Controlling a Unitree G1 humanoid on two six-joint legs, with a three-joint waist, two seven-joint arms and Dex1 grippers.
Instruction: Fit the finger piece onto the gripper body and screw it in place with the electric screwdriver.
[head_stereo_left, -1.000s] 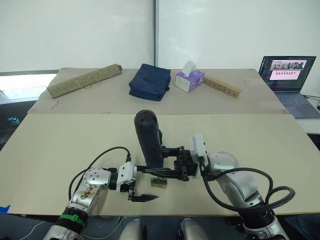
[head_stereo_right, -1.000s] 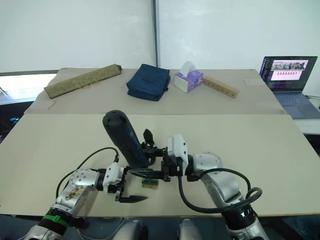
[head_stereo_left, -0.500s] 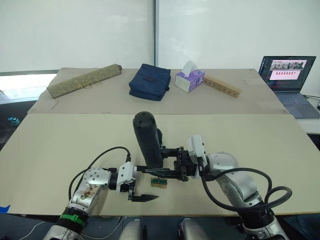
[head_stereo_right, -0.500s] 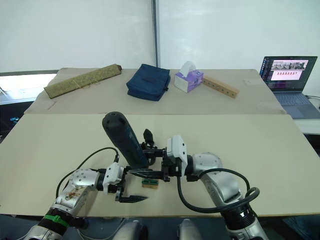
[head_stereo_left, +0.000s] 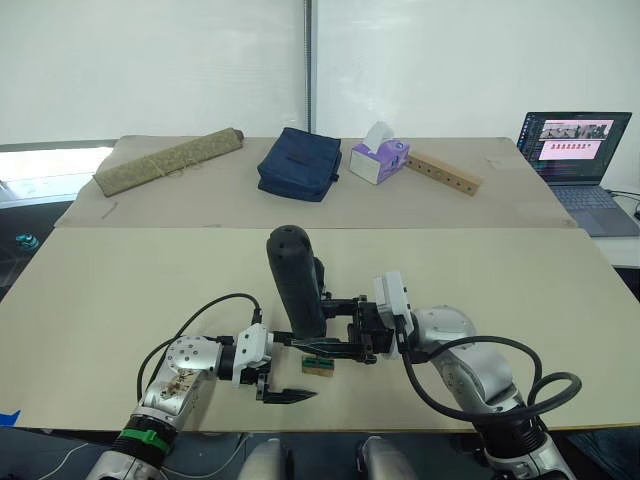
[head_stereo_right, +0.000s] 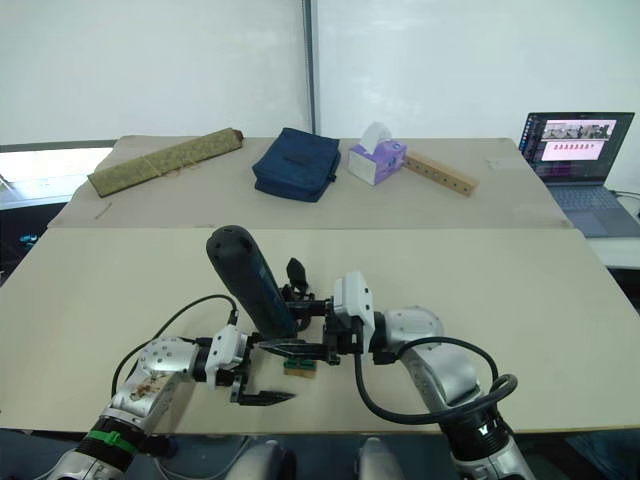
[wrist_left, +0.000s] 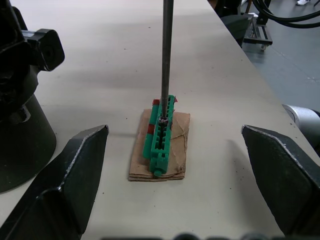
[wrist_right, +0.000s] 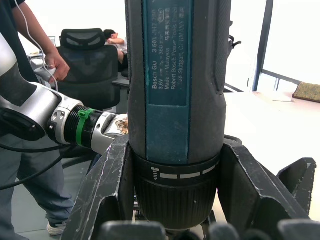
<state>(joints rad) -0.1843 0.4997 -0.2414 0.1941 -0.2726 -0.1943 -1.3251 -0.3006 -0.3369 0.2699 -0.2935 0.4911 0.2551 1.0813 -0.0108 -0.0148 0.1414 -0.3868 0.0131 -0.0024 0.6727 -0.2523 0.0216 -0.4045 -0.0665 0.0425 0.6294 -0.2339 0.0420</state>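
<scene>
Cream-topped table (head_stereo_left: 120, 290) w/ a 2nd table behind holding a rolled mat (head_stereo_left: 168, 160), navy pouch (head_stereo_left: 298, 163), tissue box (head_stereo_left: 379, 159), wooden strip (head_stereo_left: 444, 173); laptop (head_stereo_left: 578, 152) at far right. Right gripper (wrist_right: 172, 200) clenched on the electric screwdriver (head_stereo_left: 296, 280), held upright near the table's front edge, rounded end up, thin bit (wrist_left: 166, 55) pointing down into a small green block (wrist_left: 161, 136) on a tan cardboard scrap. Left gripper (wrist_left: 180, 185) spread wide, grasping nothing, fingers (wrist_left: 62, 185) flanking the block w/o touching. Gripper body (head_stereo_right: 296, 275) partly hidden just behind the screwdriver. Finger piece: can't tell where. A person's hand (wrist_right: 56, 66) in right wrist view, beyond the left arm.
</scene>
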